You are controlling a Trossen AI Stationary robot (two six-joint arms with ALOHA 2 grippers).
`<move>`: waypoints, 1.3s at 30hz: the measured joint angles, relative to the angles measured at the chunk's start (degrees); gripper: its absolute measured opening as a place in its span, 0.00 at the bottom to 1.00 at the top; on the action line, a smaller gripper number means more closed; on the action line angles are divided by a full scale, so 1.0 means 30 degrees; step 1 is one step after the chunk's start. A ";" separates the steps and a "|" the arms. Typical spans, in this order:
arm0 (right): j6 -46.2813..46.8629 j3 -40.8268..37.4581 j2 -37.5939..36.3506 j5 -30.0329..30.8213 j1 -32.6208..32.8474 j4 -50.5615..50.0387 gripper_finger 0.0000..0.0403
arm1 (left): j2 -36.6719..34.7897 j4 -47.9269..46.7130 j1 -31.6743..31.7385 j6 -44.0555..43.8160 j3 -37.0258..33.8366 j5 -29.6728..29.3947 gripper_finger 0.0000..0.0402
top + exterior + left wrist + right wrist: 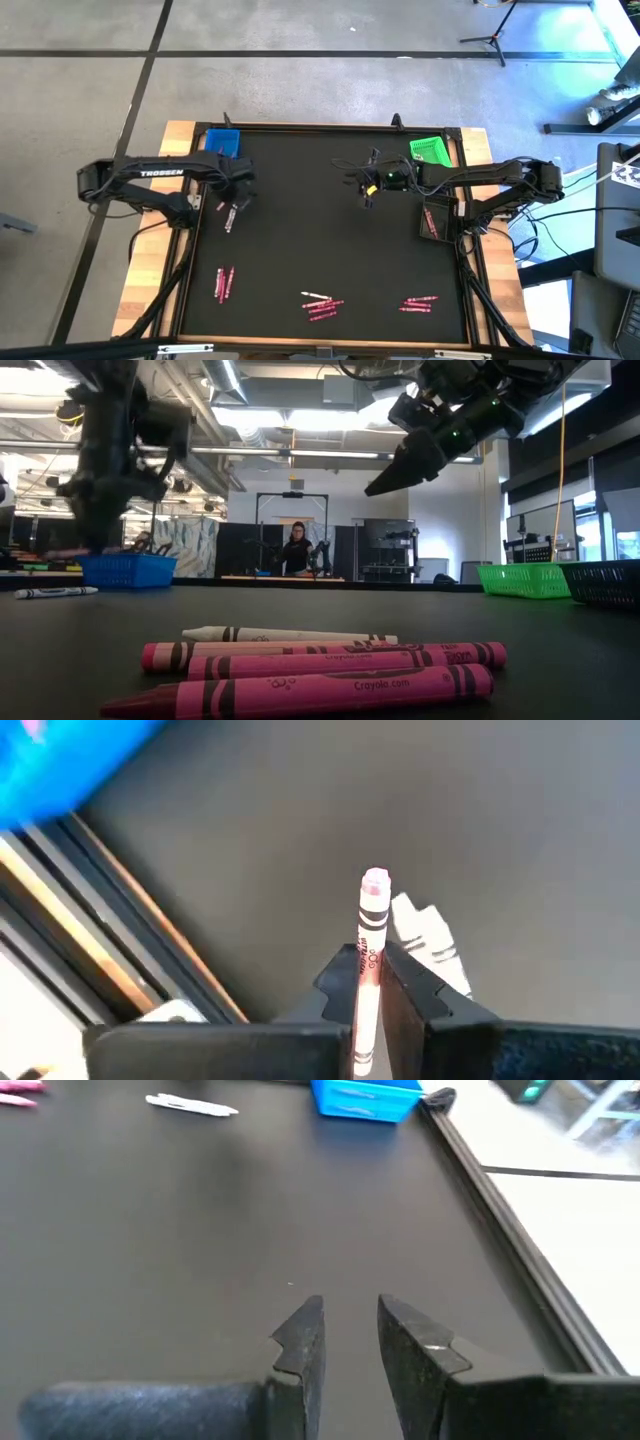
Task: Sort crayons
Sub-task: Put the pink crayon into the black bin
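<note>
"Crayola" lettering marks the nearest crayons (330, 660); left tool (372, 982) pinches a pink crayon (369, 955), right tool (350, 1342) slightly parted, empty.

"TROSSEN" in white on the left arm (155, 173), left-centre of the high view. "Crayola.com" on the front pink crayon (300, 691) at bottom centre of the low view; the pink crayon behind it (345, 659) also reads "Crayola", w/ more print too small to read. Print on the crayon (369, 955) in left wrist view not legible.
</note>
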 joint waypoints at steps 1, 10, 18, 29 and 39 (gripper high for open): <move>0.0057 0.0000 0.0079 -0.0323 0.0001 0.0072 0.23 | -0.0140 0.0022 -0.0278 0.0200 0.0384 -0.0200 0.04; 0.0567 0.0004 0.0575 -0.3801 0.0011 0.1080 0.42 | -0.1550 0.4443 -0.3436 0.3794 0.2118 -0.3665 0.04; 0.0525 0.0000 0.0786 -0.3599 0.0007 0.1800 0.58 | -0.1123 1.1354 -0.5068 0.8499 0.1040 -0.2805 0.05; 0.0732 -0.0007 0.2214 -0.4105 0.0015 0.5939 0.51 | 0.0590 2.3321 -0.5815 1.3559 -0.0705 -0.2128 0.06; 0.1395 0.0000 0.4767 -0.5233 0.0645 1.2313 0.47 | 0.3346 2.9771 -0.5815 1.4385 -0.0727 -0.0052 0.06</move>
